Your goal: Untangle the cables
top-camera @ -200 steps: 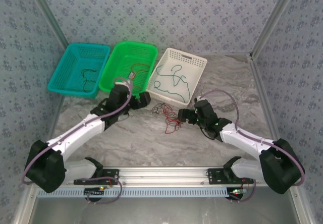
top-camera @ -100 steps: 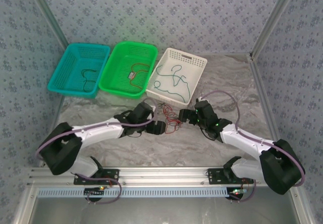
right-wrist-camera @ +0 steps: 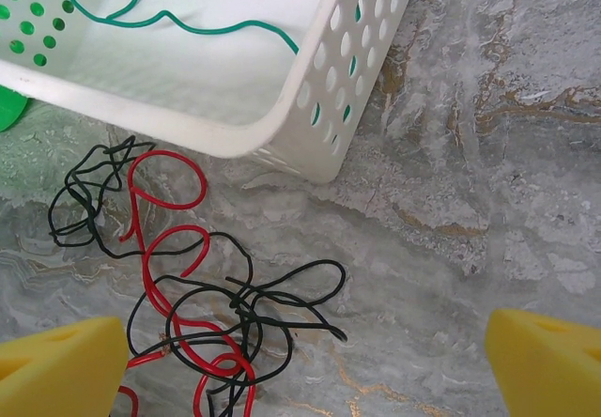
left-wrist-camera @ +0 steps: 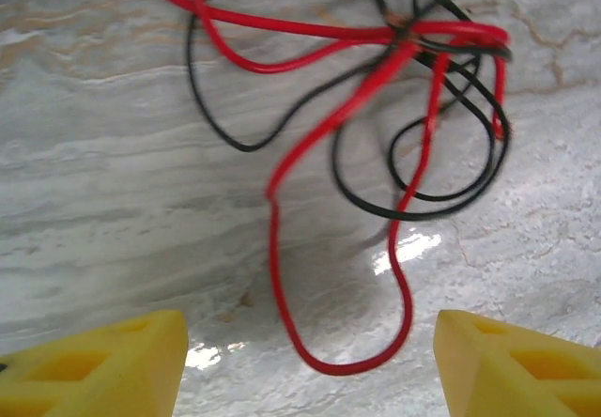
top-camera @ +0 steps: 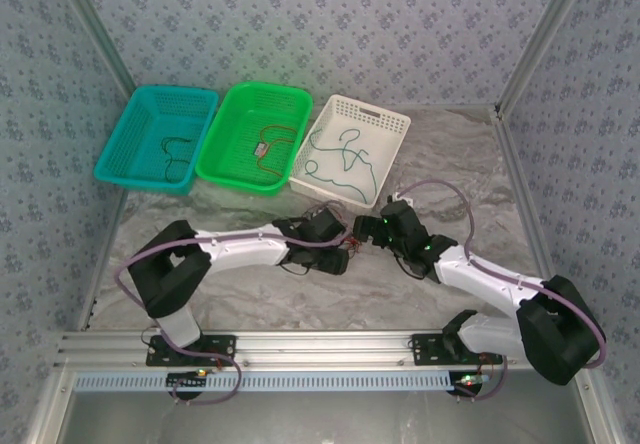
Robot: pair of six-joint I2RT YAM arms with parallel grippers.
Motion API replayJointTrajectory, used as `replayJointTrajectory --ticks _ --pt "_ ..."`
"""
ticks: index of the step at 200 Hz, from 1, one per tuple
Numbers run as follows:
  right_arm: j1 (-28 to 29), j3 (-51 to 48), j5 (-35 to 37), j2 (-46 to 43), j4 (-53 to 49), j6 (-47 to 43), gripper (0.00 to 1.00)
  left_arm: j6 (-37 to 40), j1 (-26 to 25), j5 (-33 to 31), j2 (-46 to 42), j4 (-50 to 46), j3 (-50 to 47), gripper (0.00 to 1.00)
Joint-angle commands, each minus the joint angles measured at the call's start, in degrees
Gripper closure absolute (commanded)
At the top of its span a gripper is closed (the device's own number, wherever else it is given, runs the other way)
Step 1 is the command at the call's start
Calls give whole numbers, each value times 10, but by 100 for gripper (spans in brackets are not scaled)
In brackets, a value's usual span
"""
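Marble-look tabletop (top-camera: 250,299), seen from above. Since a second ago my left arm has swung away from the green basket (top-camera: 265,90) and across to the middle. The left hand (top-camera: 338,254) now sits low over the tangle of cables, nose to nose with the right hand (top-camera: 368,228), which has hardly shifted.

From the left wrist, the red cable (left-wrist-camera: 275,267) and black cable (left-wrist-camera: 246,147) lie looped over each other on the tabletop just ahead of the hand. One long red loop reaches down between the two yellow fingertips (left-wrist-camera: 103,365). The fingers stand well apart and touch nothing, though the gap is narrower than it was a second ago.

From the right wrist, the same tangle lies ahead and to the left of the hand, with red loops (right-wrist-camera: 169,154) threaded through black ones (right-wrist-camera: 315,264). It sits beside the corner of the white basket (right-wrist-camera: 324,107), without touching it. This hand is spread wide and holds nothing.

Three baskets stand in a row at the far side. The teal basket (top-camera: 130,124) on the left holds a dark cable (top-camera: 176,159). The green basket in the middle holds a red one (top-camera: 272,136). The white basket on the right holds a green cable (top-camera: 340,162).
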Motion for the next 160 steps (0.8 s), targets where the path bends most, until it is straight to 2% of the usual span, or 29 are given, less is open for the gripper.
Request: replayJointTrajectory --ticks 1,59,120,149,160 --pt "7 12 24 -11 -22 11 0 26 -11 -41 20 -42 22 34" --pt "9 12 32 -11 -25 12 0 30 -14 -51 40 -43 31 42" --pt "12 13 33 -22 -29 7 0 35 -14 -50 19 -20 23 86" --pt "13 13 32 -25 -28 8 0 64 -14 -39 -11 -35 40 100" --pt "12 14 30 -26 -26 9 0 72 -14 -42 -24 -40 44 100"
